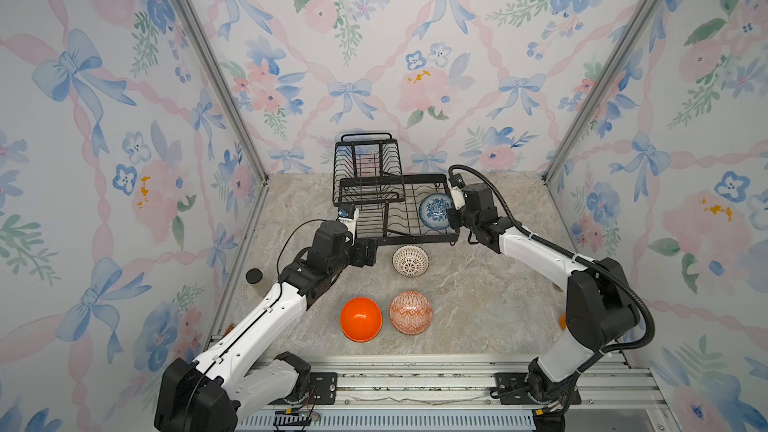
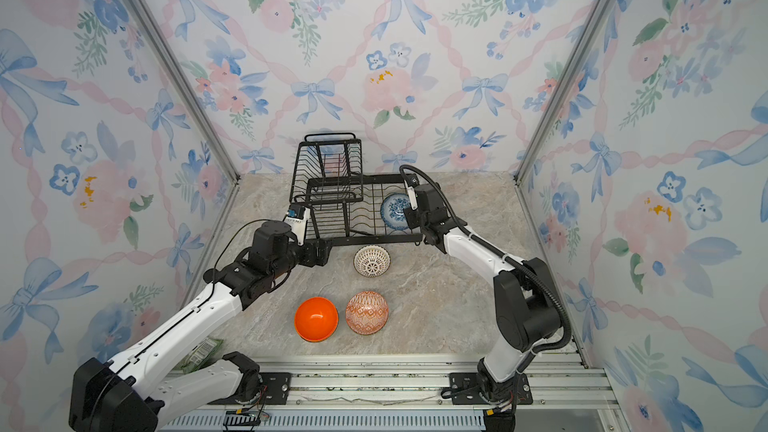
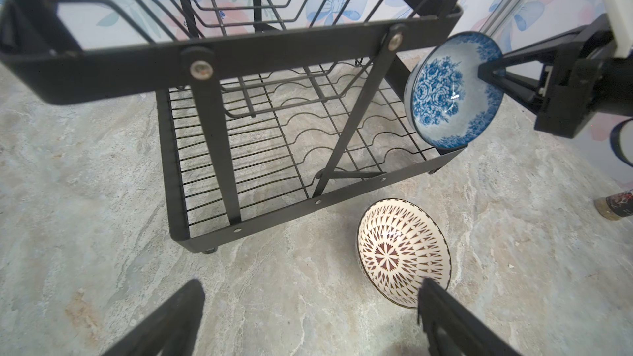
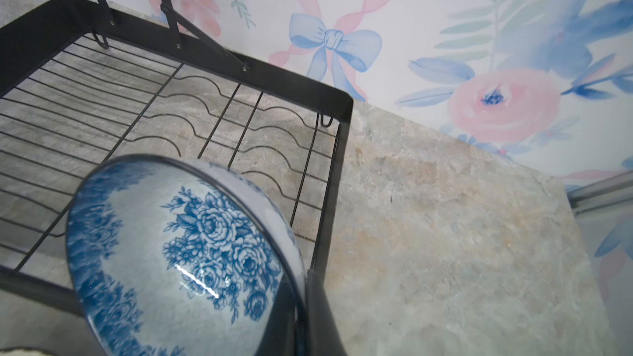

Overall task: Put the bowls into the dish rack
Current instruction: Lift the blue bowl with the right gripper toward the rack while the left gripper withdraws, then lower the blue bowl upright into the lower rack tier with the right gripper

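Clamped on the rim of the blue-patterned bowl [image 3: 445,94], the right end effector [image 3: 490,70] is seen at the right end of the dish rack [image 1: 415,238], one finger inside the bowl. The bowl is held on edge over the wavy slots of the lower tray, at its front right corner; whether it rests on the wires cannot be told. The left end effector [image 3: 310,289] is held wide apart with nothing between its fingers, just in front of the rack's left part. The white lattice bowl [image 1: 410,260] is found just beside it on the tabletop [image 1: 478,305], close to the rack's front rim. Nearer the arms' bases, the plain orange bowl [image 1: 360,318] and the orange-white geometric bowl [image 1: 410,312] are set side by side, almost touching, well apart from both end effectors.

A marbled stone pattern is shown on the tabletop. It is enclosed by walls [image 1: 374,35] papered with blue bows and pink flowers. The rack's raised basket [image 1: 368,168] is placed at the back left, above the tray.
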Tool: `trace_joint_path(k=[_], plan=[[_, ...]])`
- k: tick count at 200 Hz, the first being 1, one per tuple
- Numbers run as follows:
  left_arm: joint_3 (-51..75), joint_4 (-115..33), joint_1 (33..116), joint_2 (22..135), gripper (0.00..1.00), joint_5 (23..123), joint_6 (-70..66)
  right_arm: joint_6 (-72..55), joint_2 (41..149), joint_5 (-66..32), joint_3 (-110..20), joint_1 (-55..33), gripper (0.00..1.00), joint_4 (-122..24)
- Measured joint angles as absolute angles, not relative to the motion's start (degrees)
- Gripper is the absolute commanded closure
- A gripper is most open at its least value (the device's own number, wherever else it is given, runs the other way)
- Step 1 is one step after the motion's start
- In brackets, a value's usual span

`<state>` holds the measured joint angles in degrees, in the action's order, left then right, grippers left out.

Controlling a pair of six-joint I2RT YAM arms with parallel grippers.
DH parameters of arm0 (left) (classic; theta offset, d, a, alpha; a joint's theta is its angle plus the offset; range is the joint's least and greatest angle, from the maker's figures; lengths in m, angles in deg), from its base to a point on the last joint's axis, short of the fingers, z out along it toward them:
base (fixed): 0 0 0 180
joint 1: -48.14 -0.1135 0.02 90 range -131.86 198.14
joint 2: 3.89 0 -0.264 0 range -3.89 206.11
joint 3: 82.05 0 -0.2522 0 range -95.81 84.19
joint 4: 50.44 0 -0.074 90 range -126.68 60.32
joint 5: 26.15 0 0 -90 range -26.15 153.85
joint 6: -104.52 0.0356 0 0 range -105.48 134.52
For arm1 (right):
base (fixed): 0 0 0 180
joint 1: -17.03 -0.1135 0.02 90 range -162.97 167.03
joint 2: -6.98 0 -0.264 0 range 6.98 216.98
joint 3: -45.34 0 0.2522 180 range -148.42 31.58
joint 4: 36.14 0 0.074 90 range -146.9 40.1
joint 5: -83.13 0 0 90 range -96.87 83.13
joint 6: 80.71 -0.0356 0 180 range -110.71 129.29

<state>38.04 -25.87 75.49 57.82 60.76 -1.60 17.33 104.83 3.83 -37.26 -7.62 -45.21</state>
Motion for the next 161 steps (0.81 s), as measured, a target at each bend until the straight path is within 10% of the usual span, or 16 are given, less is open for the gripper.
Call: trace_joint_path(k=[161], plan=[[38.68,-25.87,74.55,58.56,0.02,61.85,-1.6,38.4,134.75,-4.91,-60.1,-6.39,1.0,-18.96]])
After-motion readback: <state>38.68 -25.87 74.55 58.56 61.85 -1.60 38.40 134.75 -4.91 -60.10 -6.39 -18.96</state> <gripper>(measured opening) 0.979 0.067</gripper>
